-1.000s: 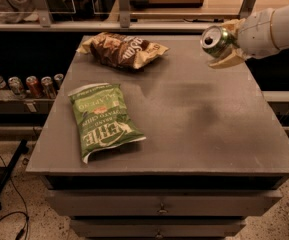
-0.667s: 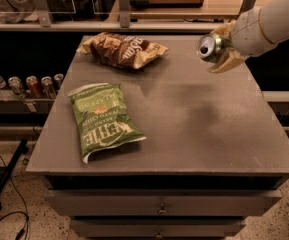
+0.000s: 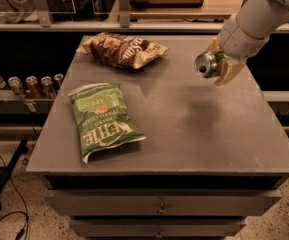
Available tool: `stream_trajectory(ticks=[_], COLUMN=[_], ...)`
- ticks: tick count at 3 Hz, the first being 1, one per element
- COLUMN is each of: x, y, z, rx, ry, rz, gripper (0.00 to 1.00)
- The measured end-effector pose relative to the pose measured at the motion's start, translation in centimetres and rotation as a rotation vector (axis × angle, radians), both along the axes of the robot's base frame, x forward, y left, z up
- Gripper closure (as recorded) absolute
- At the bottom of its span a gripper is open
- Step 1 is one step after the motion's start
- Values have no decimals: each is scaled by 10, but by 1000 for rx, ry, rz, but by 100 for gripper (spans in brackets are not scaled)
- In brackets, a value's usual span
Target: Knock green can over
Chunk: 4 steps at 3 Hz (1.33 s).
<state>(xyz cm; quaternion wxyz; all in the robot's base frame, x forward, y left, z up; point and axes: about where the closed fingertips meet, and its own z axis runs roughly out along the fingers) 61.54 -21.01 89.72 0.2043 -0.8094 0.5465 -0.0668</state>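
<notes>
The green can is a small shiny metal can with a silver top rim. It is held on its side, its top facing the camera, above the right part of the grey table. My gripper comes in from the upper right on a white arm and is shut on the can, with tan fingers on both sides of it. The can hangs above the tabletop and a faint shadow lies below it.
A green chip bag lies flat at the table's front left. A brown chip bag lies at the back. Several small cans and a bottle stand on a low shelf to the left. Drawers sit below the tabletop.
The arm has moved the can leftward and down, further over the tabletop. The can stays in the gripper. The chip bags have not moved.
</notes>
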Motion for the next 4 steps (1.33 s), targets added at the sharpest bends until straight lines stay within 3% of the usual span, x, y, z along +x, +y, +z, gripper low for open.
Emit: stream_trajectory(ticks=[1,2,3,4], x=[-11,-18,-22,-24], y=[0,3,6,9], z=[-18,-34,-48,-59], rx=[-119,-214,-269,-295], ry=[81,117,142,162], rz=[52,72,77,70], gripper=[100,100,93,69])
